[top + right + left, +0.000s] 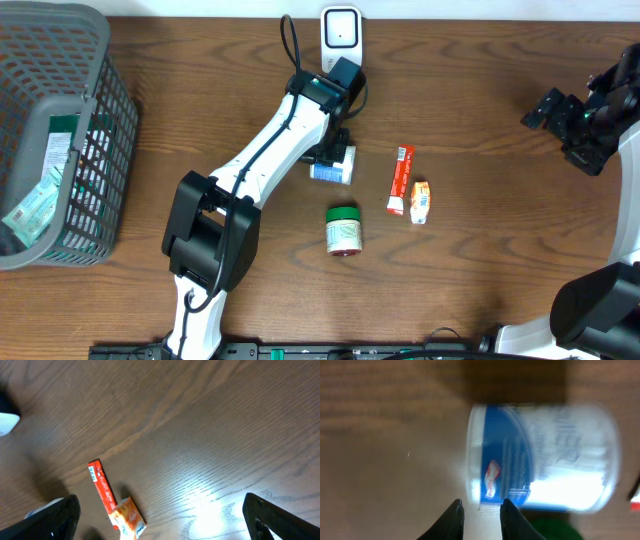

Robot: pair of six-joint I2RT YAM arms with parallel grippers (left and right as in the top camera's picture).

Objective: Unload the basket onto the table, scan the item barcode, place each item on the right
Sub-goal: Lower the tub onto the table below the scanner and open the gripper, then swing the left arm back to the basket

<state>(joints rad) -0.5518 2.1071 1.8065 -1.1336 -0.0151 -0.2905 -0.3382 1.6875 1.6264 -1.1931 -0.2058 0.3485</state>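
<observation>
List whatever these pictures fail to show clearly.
- Tub print and any barcode: blurred in the left wrist view, too small in the overhead.
- Left gripper: whether its fingers pinch the tub's edge. The left wrist view's bottom edge cuts them off.
- Basket contents: in the overhead, behind the mesh and cut by the left edge.
- Green jar label: too small in the overhead.

on one table (480,290): one grey basket (118,140), one white scanner (340,30), one blue-and-white canister (333,172), one green-lidded jar (344,230), one red stick pack (401,180), one orange packet (420,201). two arms: left arm (275,145), right arm (630,190). packets (35,205) inside the basket: too overlapped to count.
</observation>
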